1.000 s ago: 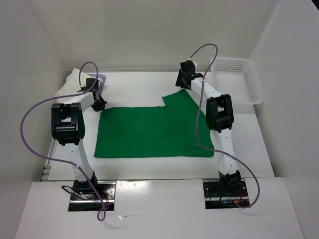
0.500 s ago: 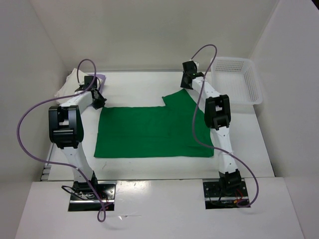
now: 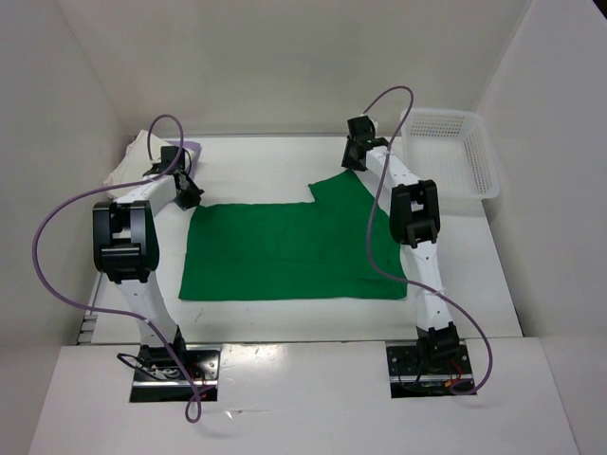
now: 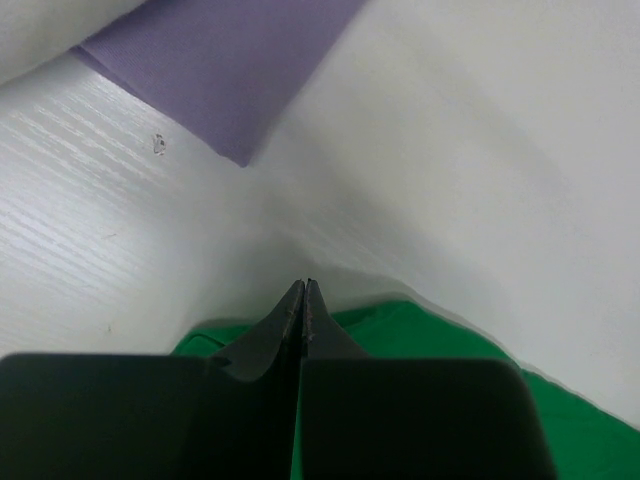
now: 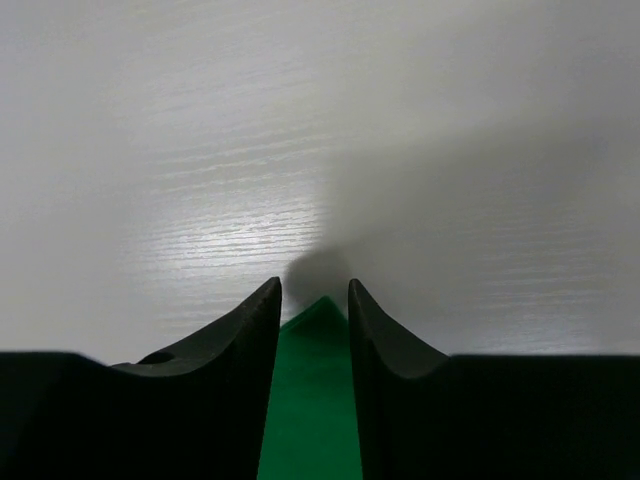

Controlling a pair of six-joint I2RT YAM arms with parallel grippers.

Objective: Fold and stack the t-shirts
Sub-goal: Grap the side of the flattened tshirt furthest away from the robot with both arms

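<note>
I count three t-shirts: green shirt (image 3: 294,251) flat, lavender shirt (image 4: 220,70) and cream shirt (image 3: 131,163) half hidden behind my left arm (image 3: 123,237). My left claw (image 4: 303,300) is pressed together. My right claw (image 5: 315,290) stands spread over the green corner.

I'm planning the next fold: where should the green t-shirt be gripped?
At its two far corners, coming down from above the far edge. The green t-shirt lies flat, so only its edges can be pinched. The right gripper straddles one corner tip.
</note>
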